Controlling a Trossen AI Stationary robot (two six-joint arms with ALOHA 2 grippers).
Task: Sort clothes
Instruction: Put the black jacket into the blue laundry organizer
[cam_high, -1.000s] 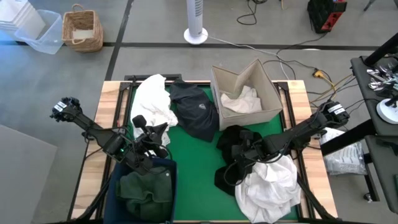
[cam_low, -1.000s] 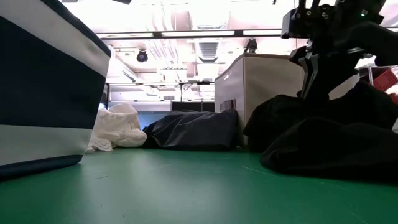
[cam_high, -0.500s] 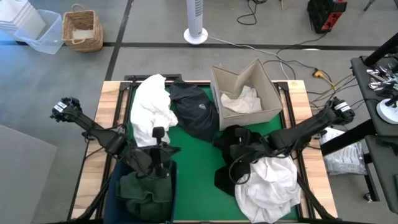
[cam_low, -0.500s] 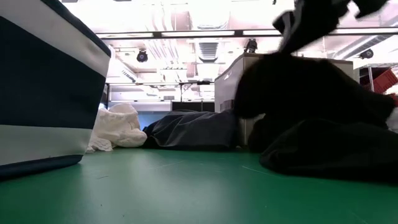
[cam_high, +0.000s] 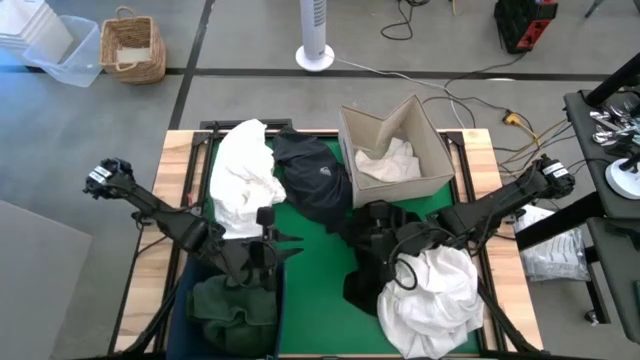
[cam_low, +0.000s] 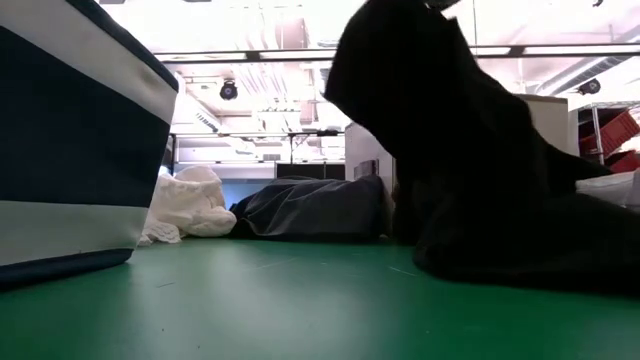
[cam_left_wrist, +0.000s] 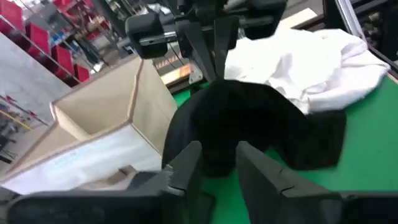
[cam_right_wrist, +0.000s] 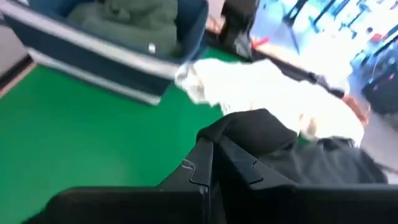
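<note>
My right gripper (cam_high: 385, 243) is shut on a black garment (cam_left_wrist: 249, 124), which hangs raised over the green mat beside a white garment (cam_high: 432, 295). My left gripper (cam_left_wrist: 217, 165) stands open with nothing in it over the far rim of the navy bin (cam_high: 283, 290) and points toward the black garment. In the bin lies a dark green garment (cam_high: 232, 310). A white garment (cam_high: 243, 175) and a navy garment (cam_high: 315, 180) lie on the mat at the far left. More white cloth (cam_high: 390, 160) lies in the cardboard box (cam_high: 440, 150). My right gripper pinches the black garment by a bunched top fold (cam_right_wrist: 249, 132) between its two shut fingers (cam_right_wrist: 202, 165). The fingers come slanting down from the table's right. The garment hangs below them like a tent, and its lower part (cam_low: 520, 250) lies on the mat.
Bare green mat (cam_high: 315, 280) lies between the bin and the black garment. The box stands at the far right of the mat. Wooden table strips (cam_high: 170, 200) run along both sides.
My right gripper has risen and tipped up with the black garment: its upper part is drawn up high, while its lower part stays on the mat. My left gripper has moved toward the table's right over the bin's rim and has tipped up toward level.
</note>
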